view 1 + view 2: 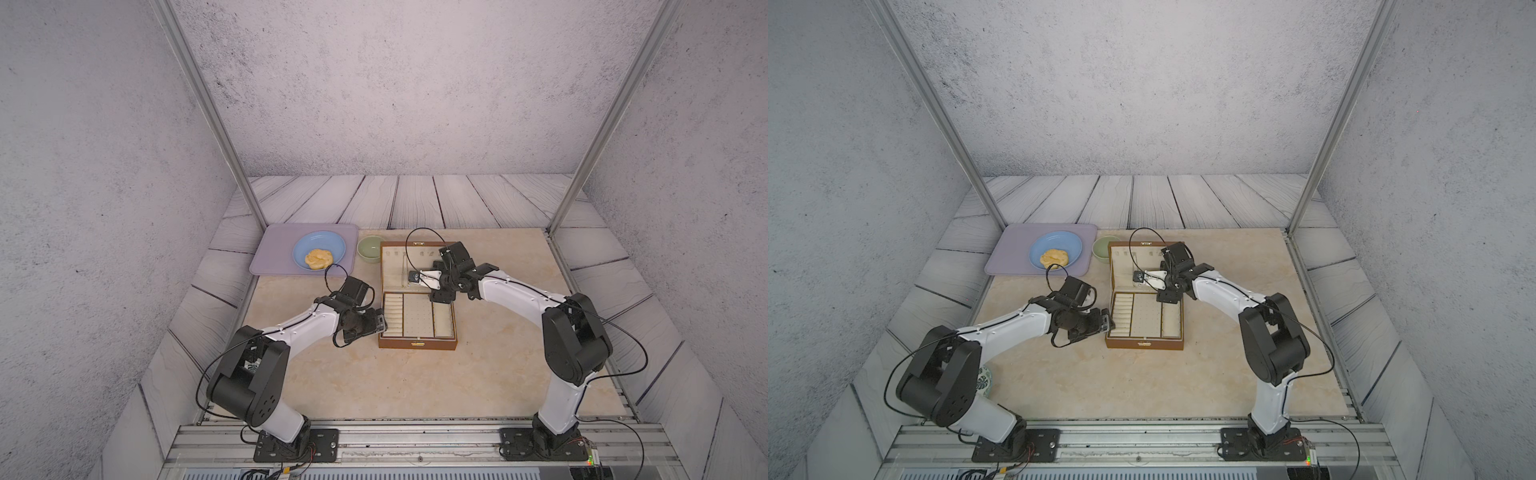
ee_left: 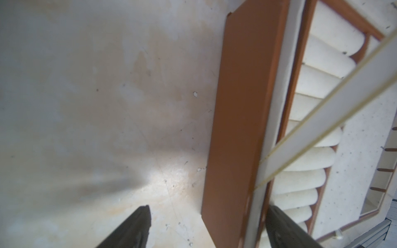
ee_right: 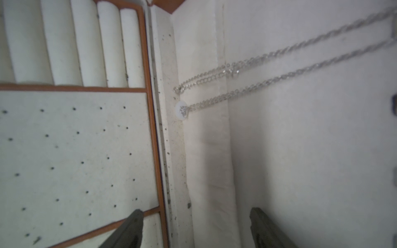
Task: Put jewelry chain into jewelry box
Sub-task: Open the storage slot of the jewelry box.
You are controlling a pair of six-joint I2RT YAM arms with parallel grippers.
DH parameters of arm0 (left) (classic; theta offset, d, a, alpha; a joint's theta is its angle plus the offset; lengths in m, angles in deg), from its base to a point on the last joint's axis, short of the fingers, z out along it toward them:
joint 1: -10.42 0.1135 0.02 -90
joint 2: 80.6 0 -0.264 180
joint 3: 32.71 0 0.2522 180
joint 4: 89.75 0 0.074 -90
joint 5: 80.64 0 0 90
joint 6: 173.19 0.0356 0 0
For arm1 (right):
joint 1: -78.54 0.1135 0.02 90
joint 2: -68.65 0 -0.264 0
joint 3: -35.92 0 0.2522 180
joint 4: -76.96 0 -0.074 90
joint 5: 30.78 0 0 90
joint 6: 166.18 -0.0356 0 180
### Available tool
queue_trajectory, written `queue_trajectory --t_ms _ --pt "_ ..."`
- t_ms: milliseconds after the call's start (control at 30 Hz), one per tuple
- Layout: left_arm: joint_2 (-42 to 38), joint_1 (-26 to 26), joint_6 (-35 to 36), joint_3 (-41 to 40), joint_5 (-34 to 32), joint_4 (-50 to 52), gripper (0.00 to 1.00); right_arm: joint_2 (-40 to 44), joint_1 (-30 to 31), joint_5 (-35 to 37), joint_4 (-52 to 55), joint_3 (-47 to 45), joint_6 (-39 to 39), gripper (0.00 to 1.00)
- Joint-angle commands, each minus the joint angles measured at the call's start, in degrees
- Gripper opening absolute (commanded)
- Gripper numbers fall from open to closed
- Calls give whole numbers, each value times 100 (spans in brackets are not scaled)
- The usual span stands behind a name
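The jewelry chain lies inside the open jewelry box, stretched as two thin silver strands side by side over the cream lining of the lid half. Its small round white end piece rests on the padded fold next to the hinge line. In a top view the chain shows only as a faint line running along the lid. The right gripper hovers over that lining a little way from the chain, its jaws standing wide apart with nothing between them, and the strands are clear of both fingers. Beside the fold are the box's perforated earring pad and ring-roll rows, framed in brown. The left gripper sits at the box's left wall with jaws spread, one finger over the table outside and one over the ring rolls inside; whether it touches the wall cannot be told. Left of the box's lid half stand a green bowl and a lilac tray carrying a blue plate with a pastry.
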Motion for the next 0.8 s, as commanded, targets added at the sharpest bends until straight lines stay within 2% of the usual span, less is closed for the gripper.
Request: queue_trajectory --t_ms 0,767 --pt "129 -40 73 90 -126 272 88 -225 -47 -227 171 192 43 80" --pt "132 -40 86 89 -144 327 88 -132 -475 193 356 59 435 79"
